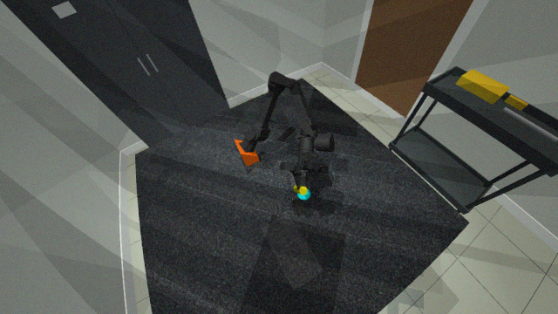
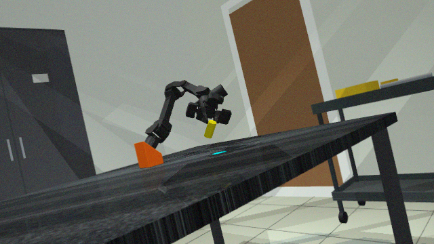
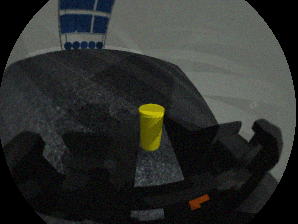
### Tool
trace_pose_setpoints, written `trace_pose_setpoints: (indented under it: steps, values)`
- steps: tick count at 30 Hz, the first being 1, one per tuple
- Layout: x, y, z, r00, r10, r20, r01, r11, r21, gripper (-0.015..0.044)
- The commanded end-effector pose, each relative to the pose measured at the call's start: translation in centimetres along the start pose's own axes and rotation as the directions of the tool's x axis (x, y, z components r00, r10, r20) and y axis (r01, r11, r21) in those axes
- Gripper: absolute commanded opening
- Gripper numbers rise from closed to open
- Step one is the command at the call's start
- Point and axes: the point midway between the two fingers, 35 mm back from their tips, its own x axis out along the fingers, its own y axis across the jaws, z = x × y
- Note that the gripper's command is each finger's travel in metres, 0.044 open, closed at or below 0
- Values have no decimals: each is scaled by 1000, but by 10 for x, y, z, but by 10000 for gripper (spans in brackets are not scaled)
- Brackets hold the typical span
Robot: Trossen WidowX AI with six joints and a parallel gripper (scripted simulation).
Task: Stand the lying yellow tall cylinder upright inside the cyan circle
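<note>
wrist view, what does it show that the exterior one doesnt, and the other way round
Only the wrist view: a blue-panelled unit beyond the table.

Only the exterior view: the cyan circle, the brown door, the dark cabinet and the cart.

Both: the yellow cylinder held in the gripper, the dark table, and something orange, only a scrap of it in the wrist view.

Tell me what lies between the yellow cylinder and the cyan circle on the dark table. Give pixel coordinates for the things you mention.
Only air: the exterior view shows the yellow cylinder [image 1: 303, 190] [image 2: 210, 129] [image 3: 151, 128] held above the dark table [image 1: 196, 244] [image 2: 135, 203], with no object between it and the flat cyan circle [image 1: 304, 196] [image 2: 219, 152].
</note>
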Motion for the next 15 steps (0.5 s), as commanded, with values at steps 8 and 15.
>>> trace_pose_setpoints:
  steps: [8,15]
  values:
    - [-4,-1,0,997,1,81,-4,999,35,105]
    - [-6,0,1,992,7,127,-14,998,55,105]
